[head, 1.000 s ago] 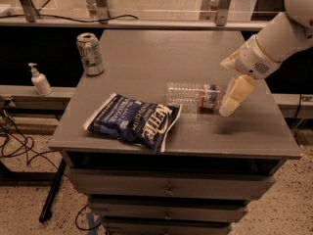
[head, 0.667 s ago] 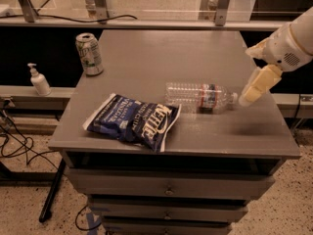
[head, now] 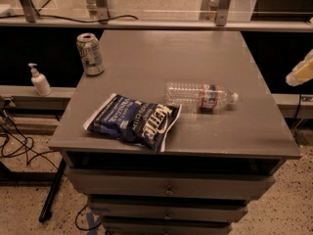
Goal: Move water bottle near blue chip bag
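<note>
— Status on the water bottle [head: 198,97]?
— Front of table [head: 161,53]: blue chip bag [head: 133,122]. Right behind it the water bottle lies on its side, base at the bag's corner. I'd call placement done. Further right, past the table edge, the gripper [head: 300,73] hangs well apart; wide or narrow, I can't tell.
— Anything left?
— Nothing, I reckon.

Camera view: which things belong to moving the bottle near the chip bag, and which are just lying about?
Job: bottle, lying beside chip bag; gripper, off the table at the picture's right edge.
Lying about: can; pump bottle.
</note>
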`<state>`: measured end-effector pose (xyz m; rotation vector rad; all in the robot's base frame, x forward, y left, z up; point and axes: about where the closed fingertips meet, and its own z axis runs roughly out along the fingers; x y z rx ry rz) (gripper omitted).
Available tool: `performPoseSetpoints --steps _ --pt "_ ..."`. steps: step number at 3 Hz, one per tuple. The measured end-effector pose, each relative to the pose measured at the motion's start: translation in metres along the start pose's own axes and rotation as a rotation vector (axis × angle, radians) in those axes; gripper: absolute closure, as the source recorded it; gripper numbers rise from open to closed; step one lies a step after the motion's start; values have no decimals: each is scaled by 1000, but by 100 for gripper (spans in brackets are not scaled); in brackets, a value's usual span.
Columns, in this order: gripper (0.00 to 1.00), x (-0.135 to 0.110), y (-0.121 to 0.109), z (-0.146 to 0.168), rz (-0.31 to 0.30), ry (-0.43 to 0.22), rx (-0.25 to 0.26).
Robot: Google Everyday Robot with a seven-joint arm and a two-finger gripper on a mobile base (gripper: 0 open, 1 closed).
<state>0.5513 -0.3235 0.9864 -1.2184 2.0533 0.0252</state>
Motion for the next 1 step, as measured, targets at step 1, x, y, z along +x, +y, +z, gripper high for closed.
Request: performPoseSetpoints --steps 1 --pt "0 0 0 0 0 0 0"
